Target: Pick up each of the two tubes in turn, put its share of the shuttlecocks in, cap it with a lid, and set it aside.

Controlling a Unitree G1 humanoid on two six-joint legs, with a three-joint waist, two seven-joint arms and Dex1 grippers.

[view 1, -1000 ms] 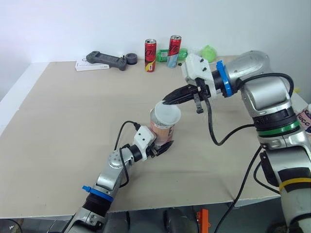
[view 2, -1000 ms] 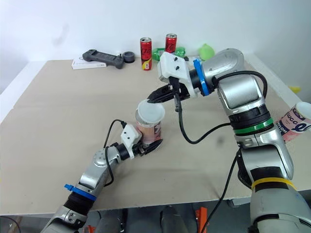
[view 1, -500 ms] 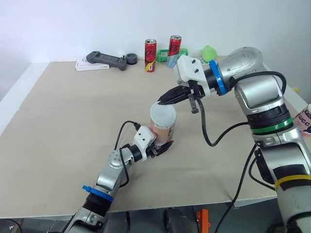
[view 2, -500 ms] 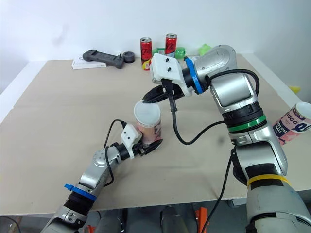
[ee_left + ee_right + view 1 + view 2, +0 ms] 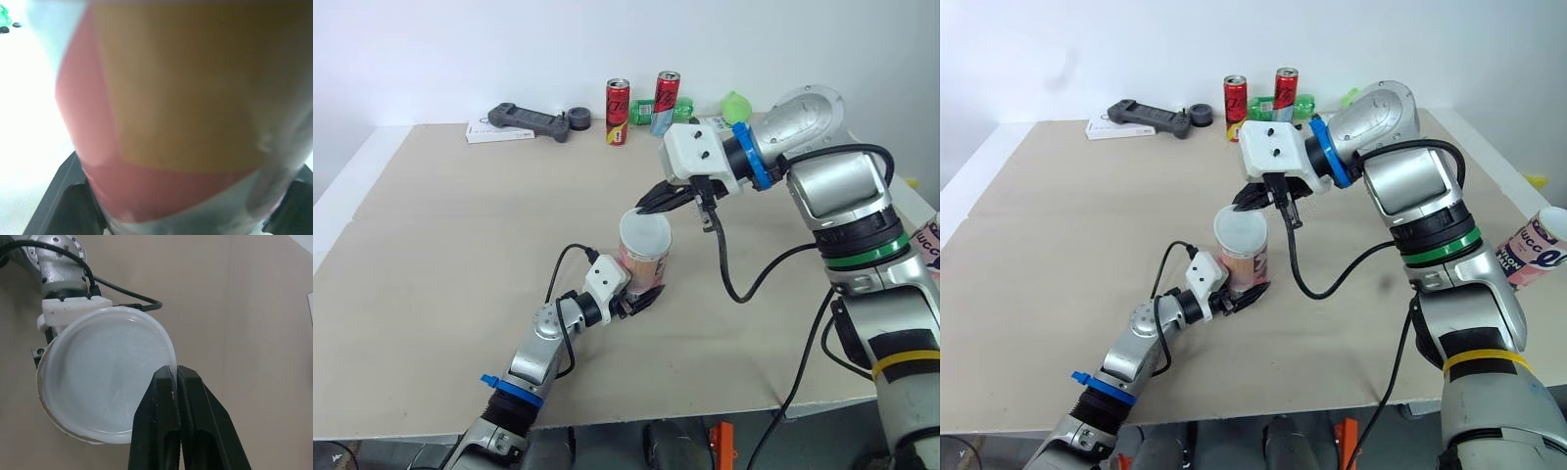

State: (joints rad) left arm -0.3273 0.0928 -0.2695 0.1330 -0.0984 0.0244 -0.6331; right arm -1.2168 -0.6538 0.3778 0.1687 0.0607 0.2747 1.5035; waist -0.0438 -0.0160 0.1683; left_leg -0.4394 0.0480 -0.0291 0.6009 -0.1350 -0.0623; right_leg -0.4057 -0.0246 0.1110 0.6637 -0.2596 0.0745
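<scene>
Right wrist view shows the translucent lid (image 5: 105, 377) sitting slightly off-centre over the tube (image 5: 643, 264), its rim pinched by the right end effector (image 5: 176, 374); the contents are hidden. Left eye view shows the tube upright mid-surface (image 5: 440, 255), its base clamped by the left end effector (image 5: 638, 297).

Robot lab prob.: bare table (image 5: 431, 245), white wall (image 5: 460, 49), controller (image 5: 524, 121), soda cans (image 5: 618, 111).

Lid (image 5: 105, 374) in the black-fingered right gripper (image 5: 176, 373) is a milky, see-through white. Tube (image 5: 643, 262) in the left gripper (image 5: 641, 297): salmon pink with a tan-orange panel and a pale whitish band near the fingers. Tabletop (image 5: 460, 245) under both grippers is plain beige.
</scene>
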